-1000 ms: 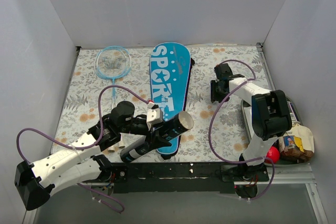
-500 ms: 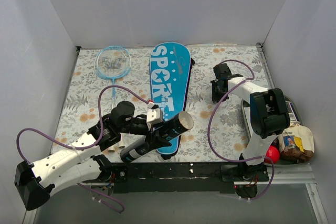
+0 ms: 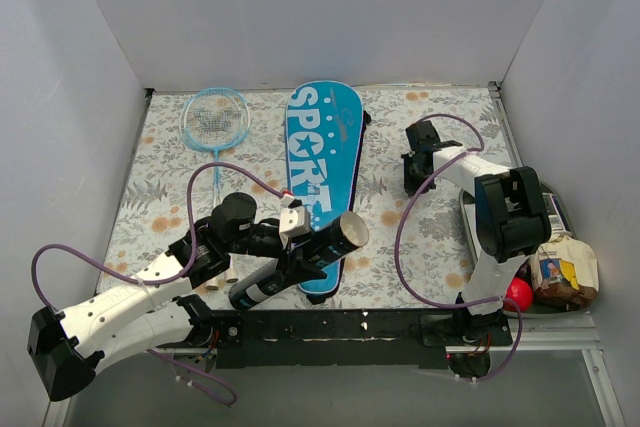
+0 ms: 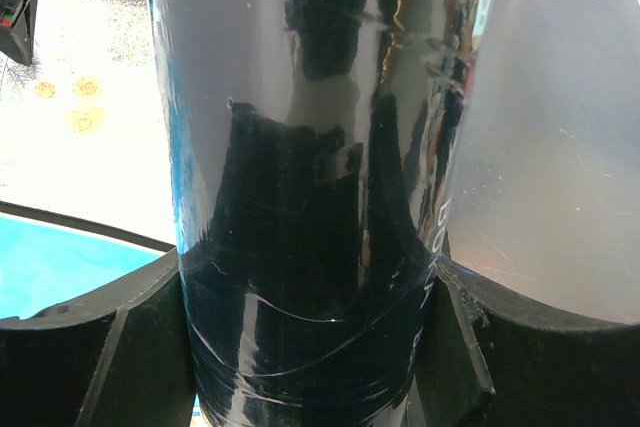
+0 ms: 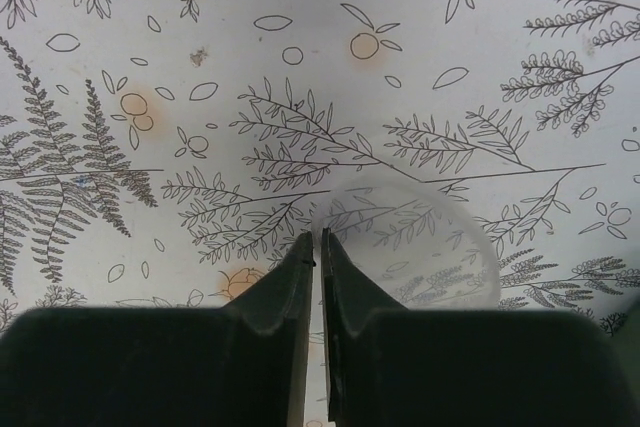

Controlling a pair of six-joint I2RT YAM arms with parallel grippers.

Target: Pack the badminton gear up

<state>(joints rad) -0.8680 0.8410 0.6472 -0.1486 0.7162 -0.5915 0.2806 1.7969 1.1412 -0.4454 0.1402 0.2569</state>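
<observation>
My left gripper is shut on the black cylindrical tube, which it holds tilted above the near end of the blue "SPORT" cover. In the left wrist view the tube fills the frame between the two fingers. My right gripper is low over the table at the right. Its fingertips pinch the edge of a thin clear round lid. Two light-blue rackets lie at the back left. Their handle ends lie by the left arm.
A red ball and food packets sit at the right front, beside the right arm's base. White walls close in the table on three sides. The flower-patterned cloth covers the table.
The right arm's elbow has shifted slightly left. The left arm and the tube have not moved.
</observation>
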